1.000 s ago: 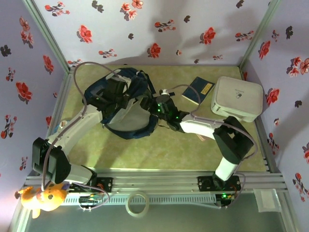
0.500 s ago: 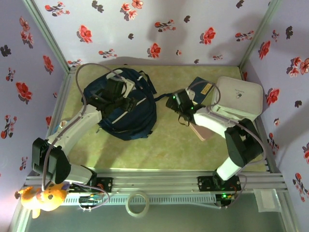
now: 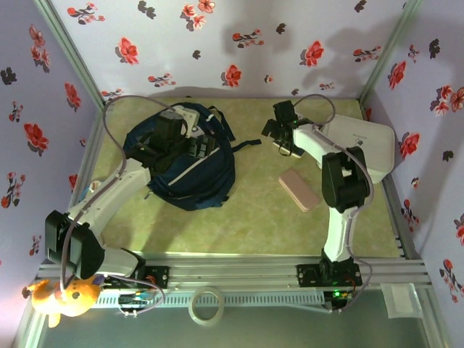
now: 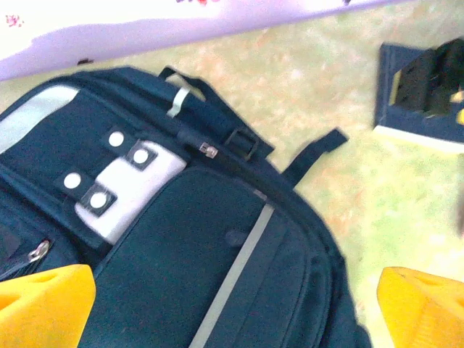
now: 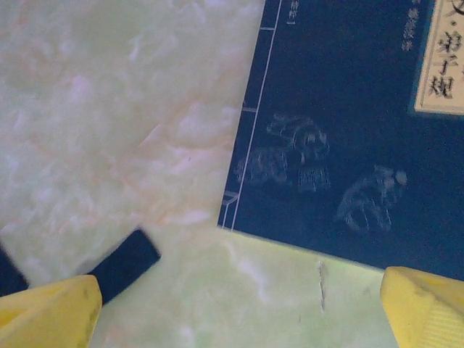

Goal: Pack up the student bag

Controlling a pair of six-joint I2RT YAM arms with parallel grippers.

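**Student bag** [image 3: 190, 165]: lies flat at the far left of the mat [image 3: 239, 228], close to the left wall. The strap end [image 5: 123, 264] stops short of the blue book [image 5: 341, 123]'s corner. The near edge of the mat is bare.

**Left gripper** [image 4: 232, 308]: released and empty above the bag; it was clenched a second ago.

**Right gripper** [image 5: 235, 308]: released and empty over the book's edge; it has moved there from the bag's right edge.

**Pink case** [image 3: 299, 190]: right of the bag, now uncovered.

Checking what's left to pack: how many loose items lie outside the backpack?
3: navy book beneath the right gripper, pink case near it, white box at far right; others may be hidden.
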